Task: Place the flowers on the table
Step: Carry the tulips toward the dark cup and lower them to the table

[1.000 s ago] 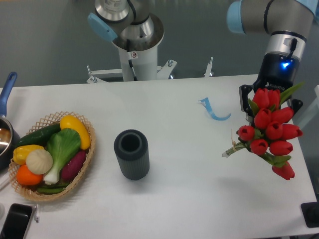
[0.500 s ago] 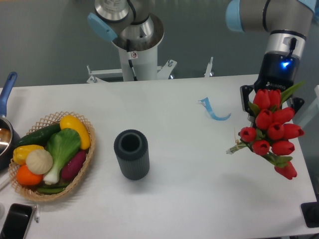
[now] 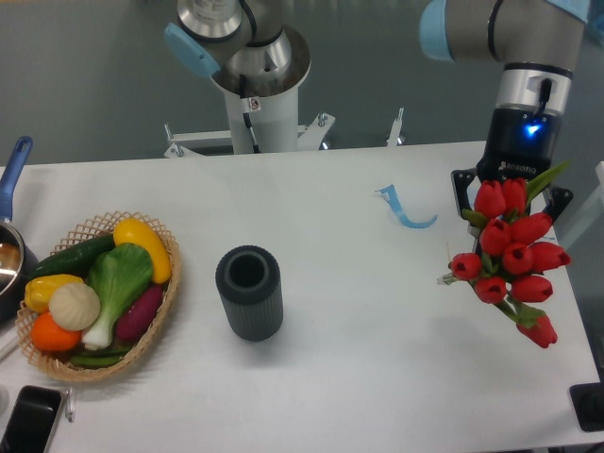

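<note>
The flowers point(image 3: 511, 257), a bunch of red tulips with green leaves, hang in the air over the right end of the white table point(image 3: 368, 321). The blooms point toward the camera and the short stem ends point(image 3: 445, 278) stick out to the left. My gripper point(image 3: 511, 202) comes down from above, shut on the flowers. Its black fingers point(image 3: 460, 192) show at either side of the top blooms, and the contact itself is hidden behind the tulips.
A dark ribbed vase point(image 3: 249, 293) stands at mid-table. A wicker basket point(image 3: 58, 364) of vegetables sits at the left, a pot point(image 3: 8, 255) and a phone point(image 3: 28, 421) beside it. A blue strip point(image 3: 406, 213) lies near the flowers. A black object point(image 3: 590, 406) sits at the right corner.
The gripper and the flowers have stayed at about the same height. The stem ends have shifted slightly to the right.
</note>
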### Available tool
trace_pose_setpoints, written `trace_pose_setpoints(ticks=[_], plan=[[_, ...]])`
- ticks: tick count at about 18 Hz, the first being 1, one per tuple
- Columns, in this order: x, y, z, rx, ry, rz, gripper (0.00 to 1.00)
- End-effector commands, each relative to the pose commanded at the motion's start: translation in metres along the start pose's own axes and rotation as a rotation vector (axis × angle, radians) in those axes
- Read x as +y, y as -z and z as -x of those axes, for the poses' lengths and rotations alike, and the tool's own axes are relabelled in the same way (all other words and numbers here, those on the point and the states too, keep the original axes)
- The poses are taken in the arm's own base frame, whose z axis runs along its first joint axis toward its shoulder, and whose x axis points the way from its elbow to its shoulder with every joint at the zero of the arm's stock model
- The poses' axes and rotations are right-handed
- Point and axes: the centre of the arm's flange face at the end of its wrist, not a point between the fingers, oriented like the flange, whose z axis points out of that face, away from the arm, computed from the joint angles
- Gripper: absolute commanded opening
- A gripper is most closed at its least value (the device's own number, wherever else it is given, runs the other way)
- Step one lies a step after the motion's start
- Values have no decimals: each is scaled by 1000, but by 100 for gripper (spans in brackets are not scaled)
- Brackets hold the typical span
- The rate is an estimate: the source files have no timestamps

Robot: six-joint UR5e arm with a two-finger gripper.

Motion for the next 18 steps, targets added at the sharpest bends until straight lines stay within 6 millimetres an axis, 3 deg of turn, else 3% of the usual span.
trace_pose_setpoints(ticks=[9,18], plan=[[6,-23,-12,-58,-91,154,44],[15,-80,-48,-88,-197,409,43]])
